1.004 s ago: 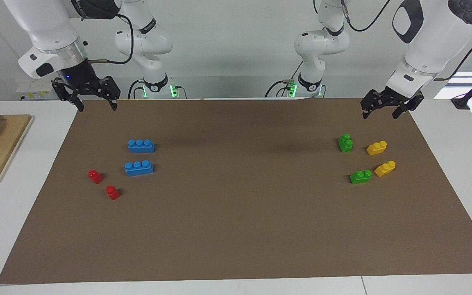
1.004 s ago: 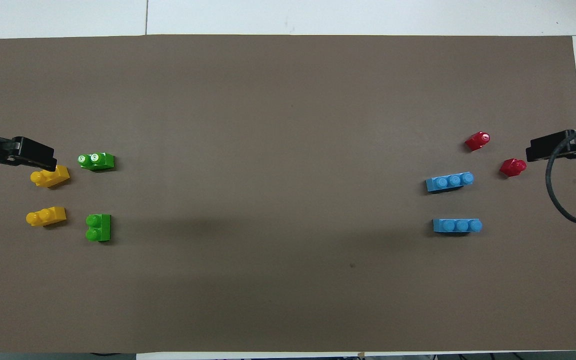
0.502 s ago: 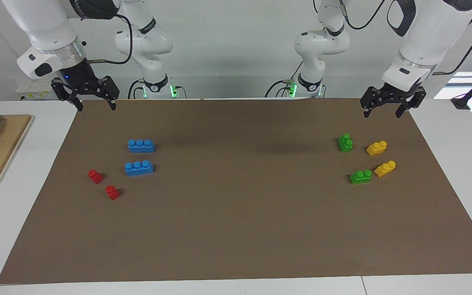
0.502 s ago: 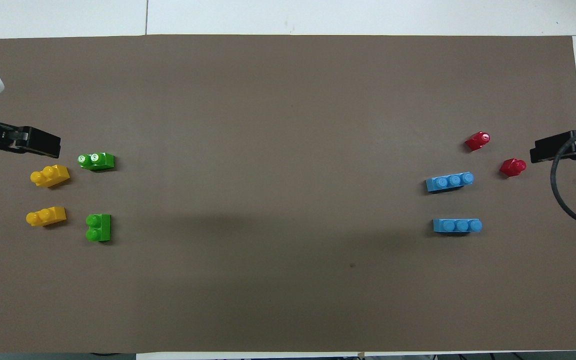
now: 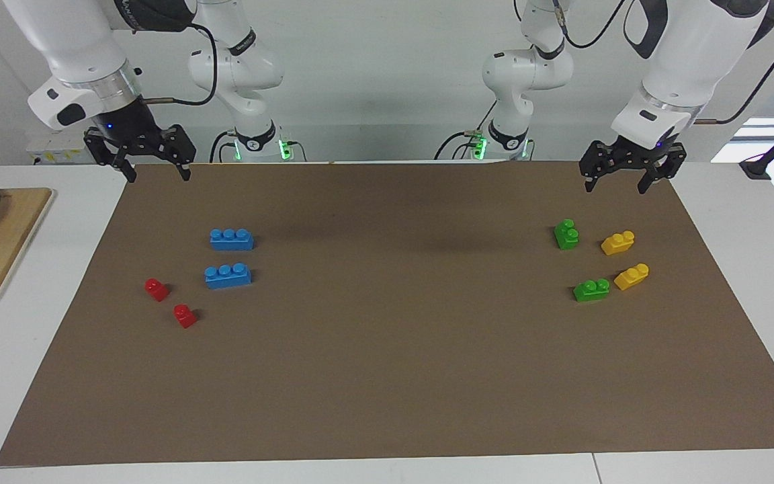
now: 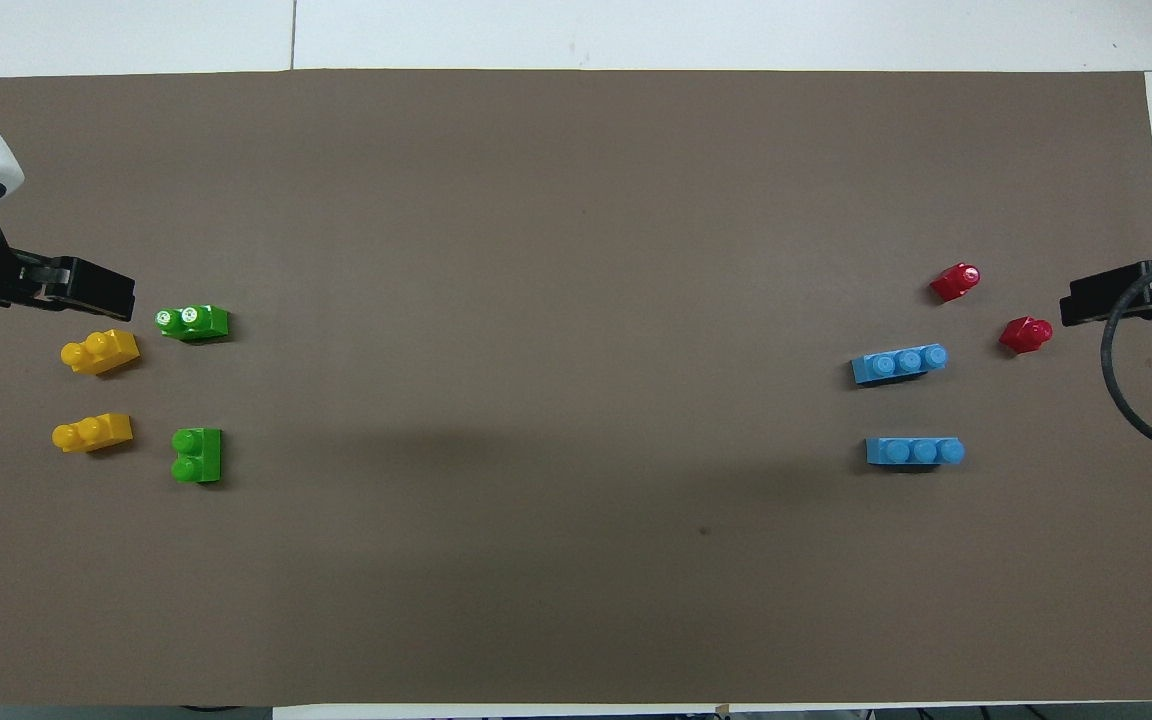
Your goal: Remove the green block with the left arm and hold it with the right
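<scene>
Two green blocks lay on the brown mat toward the left arm's end of the table: one (image 5: pixel 566 234) nearer the robots, the other green block (image 5: pixel 591 290) farther out, each sitting free on the mat with a yellow brick just beside it. The nearer yellow brick (image 5: pixel 617 243) and the farther yellow brick (image 5: pixel 631 276) lay closer to that short edge of the mat than the green ones.

The left gripper (image 5: pixel 614 183) had shifted over the last second. It had stayed above the mat's corner nearest the left arm's base, rising slightly and moving only a little sideways, so that it hung in the air roughly in line with the nearer green block, though well above it and touching nothing. Its fingers stood wide open and empty. That reads as the start of the approach: probably lining up over a green block before descending, with the pick itself not yet begun.

The right gripper (image 5: pixel 153 173) waited over the mat's other robot-side corner, fingers open, holding nothing. Near it lay two blue bricks (image 5: pixel 231 238) and two small red bricks (image 5: pixel 156 289), none of which had moved.
</scene>
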You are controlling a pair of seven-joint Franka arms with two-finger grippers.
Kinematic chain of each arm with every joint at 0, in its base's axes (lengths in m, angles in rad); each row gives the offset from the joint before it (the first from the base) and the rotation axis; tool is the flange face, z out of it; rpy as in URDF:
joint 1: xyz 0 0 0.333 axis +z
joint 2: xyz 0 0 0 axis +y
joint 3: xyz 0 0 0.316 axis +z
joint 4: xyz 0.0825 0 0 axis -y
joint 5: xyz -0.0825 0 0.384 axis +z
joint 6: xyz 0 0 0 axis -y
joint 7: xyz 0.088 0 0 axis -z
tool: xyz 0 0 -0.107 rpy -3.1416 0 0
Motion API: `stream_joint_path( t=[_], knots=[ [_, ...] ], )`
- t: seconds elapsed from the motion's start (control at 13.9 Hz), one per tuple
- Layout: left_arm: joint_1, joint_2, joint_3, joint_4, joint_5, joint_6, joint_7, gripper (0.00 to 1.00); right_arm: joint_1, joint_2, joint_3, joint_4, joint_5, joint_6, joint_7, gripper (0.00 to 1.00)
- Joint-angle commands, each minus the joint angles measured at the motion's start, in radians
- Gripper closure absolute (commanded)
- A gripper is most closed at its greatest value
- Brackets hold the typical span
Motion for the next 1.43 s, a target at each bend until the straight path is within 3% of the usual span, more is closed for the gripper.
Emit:
stream_joint_path(
  t=[0.0, 0.14, 0.29, 0.36, 1.36],
  knots=[
    [-0.106, -0.007, 0.109, 0.013, -0.028, -0.049, -0.007, 0.0, -0.008, 0.003, 0.004, 0.008, -0.011, -0.026, -0.005, 0.0],
    [-0.052, -0.021, 0.045, 0.004, -0.039, -0.04, -0.007, 0.0, -0.01, 0.003, 0.004, 0.008, -0.013, -0.027, -0.006, 0.0],
    [0.087, -0.019, -0.106, 0.005, -0.03, -0.049, -0.007, 0.0, -0.01, 0.003, 0.004, 0.008, -0.011, -0.027, -0.006, 0.0],
    [0.106, -0.013, -0.139, 0.004, -0.028, -0.046, -0.008, 0.0, -0.01, 0.003, 0.004, 0.008, -0.011, -0.027, -0.006, 0.0],
    [0.109, -0.01, -0.112, 0.004, -0.032, -0.005, -0.045, 0.0, -0.01, 0.003, 0.004, 0.008, -0.014, -0.027, -0.005, 0.0]
  ],
)
